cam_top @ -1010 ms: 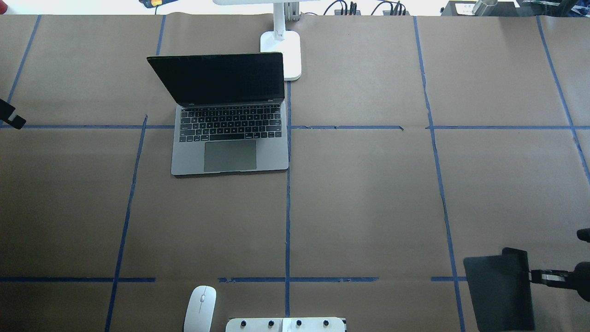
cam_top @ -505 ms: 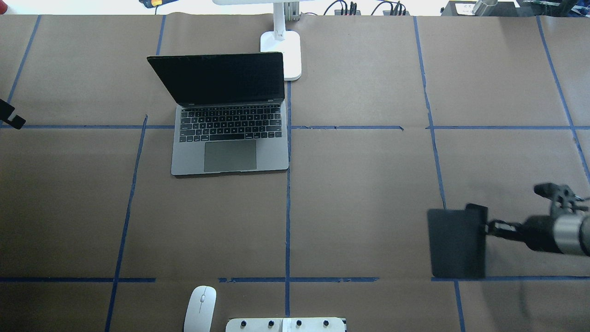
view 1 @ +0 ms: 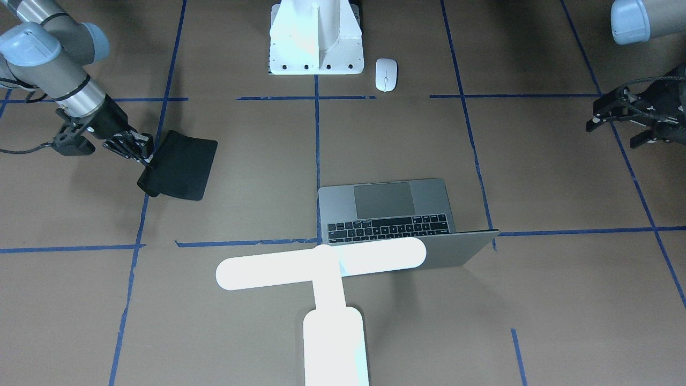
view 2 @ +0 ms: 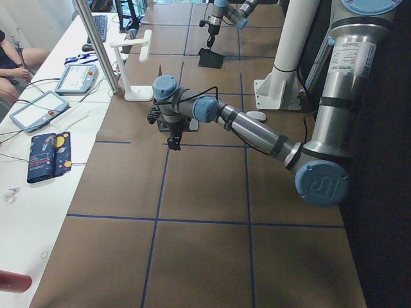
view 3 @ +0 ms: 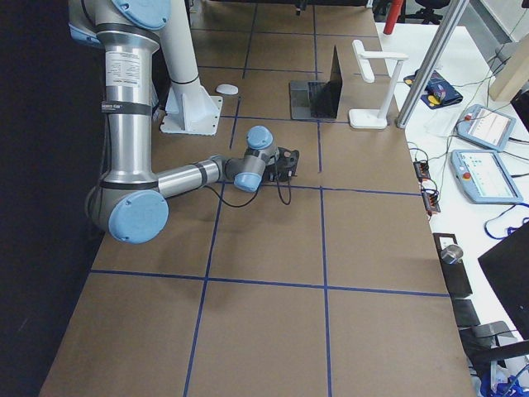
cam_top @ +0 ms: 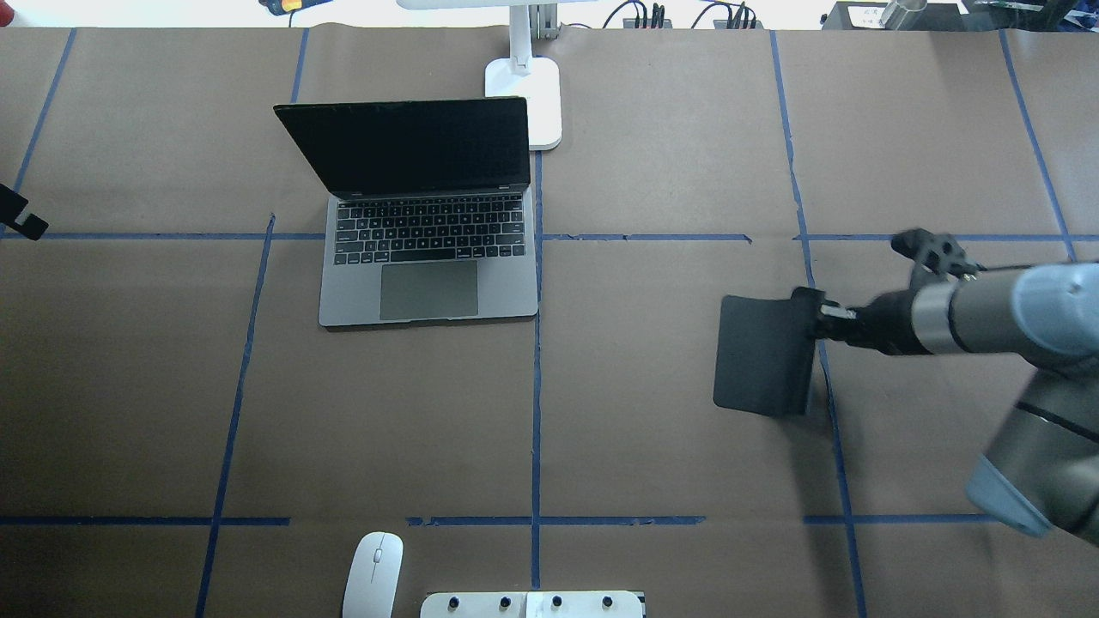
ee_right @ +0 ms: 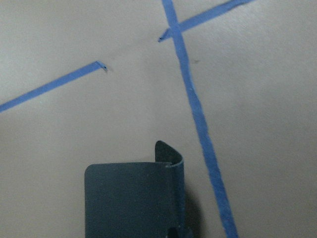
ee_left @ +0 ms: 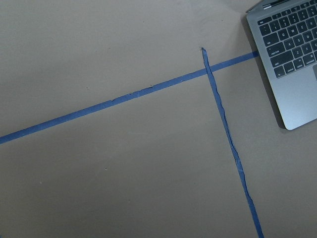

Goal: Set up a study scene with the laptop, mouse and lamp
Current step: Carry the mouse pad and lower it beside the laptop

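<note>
The open grey laptop (cam_top: 429, 283) sits left of centre, also in the front view (view 1: 396, 206) and the left wrist view (ee_left: 292, 59). The white lamp (view 1: 321, 265) glows over its lid, with its base (cam_top: 528, 99) behind the laptop. The white mouse (cam_top: 373, 573) lies near the robot's base, also in the front view (view 1: 386, 74). My right gripper (cam_top: 820, 316) is shut on the curled edge of a black mat (cam_top: 760, 356), seen in the front view too (view 1: 182, 166). My left gripper (view 1: 616, 131) hovers open and empty at the table's far left.
The white bolted pedestal (view 1: 316, 37) stands at the robot's side of the table, next to the mouse. Blue tape lines (cam_top: 537, 378) cross the brown paper cover. Cables and devices (view 3: 483, 157) lie on a side table beyond the far edge.
My right arm has carried the black mat from the near right corner forward and leftward, toward the middle of the table's right half. The left arm, laptop, mouse and lamp have not moved.
</note>
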Motion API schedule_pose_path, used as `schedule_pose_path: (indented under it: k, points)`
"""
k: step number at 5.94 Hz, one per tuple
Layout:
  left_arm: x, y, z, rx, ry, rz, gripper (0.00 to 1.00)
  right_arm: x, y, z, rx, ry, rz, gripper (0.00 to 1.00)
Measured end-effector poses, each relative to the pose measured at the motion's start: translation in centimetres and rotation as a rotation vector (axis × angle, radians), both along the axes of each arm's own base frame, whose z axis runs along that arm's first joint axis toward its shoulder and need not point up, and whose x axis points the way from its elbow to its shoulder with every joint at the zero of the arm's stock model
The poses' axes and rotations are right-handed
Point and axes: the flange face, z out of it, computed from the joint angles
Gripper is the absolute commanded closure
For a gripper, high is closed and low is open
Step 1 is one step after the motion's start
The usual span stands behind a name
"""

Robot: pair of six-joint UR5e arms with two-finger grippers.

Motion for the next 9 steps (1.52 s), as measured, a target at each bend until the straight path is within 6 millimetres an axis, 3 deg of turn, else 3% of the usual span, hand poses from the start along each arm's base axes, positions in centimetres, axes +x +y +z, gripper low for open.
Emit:
schedule_pose_path:
  k: [1, 3, 5, 6, 7, 9]
  points:
    - [0.0, 0.0, 0.0, 0.000, 0.000, 0.000, 0.00, -3.6, -4.4, -3.7, -0.004, 0.018, 0.013, 1.00]
    - [0.1, 0.0, -0.1, 0.002, 0.001, 0.001, 0.00, -10.1, -11.2, -7.6, -0.007, 0.041, 0.020, 1.00]
    - [0.1, 0.0, -0.1, 0.002, 0.001, 0.001, 0.00, -12.8, -14.2, -11.3, 0.004, 0.027, 0.025, 1.00]
    - [0.1, 0.0, -0.1, 0.002, 0.001, 0.001, 0.00, -13.2, -14.6, -12.7, 0.013, 0.016, 0.026, 0.11]
    - [0.1, 0.0, -0.1, 0.002, 0.001, 0.002, 0.00, -13.6, -14.5, -13.1, 0.017, 0.015, 0.019, 0.00]
    - [0.4, -0.3, -0.7, 0.012, 0.004, 0.006, 0.00, -12.6, -15.2, -12.2, 0.007, 0.069, -0.065, 0.00]
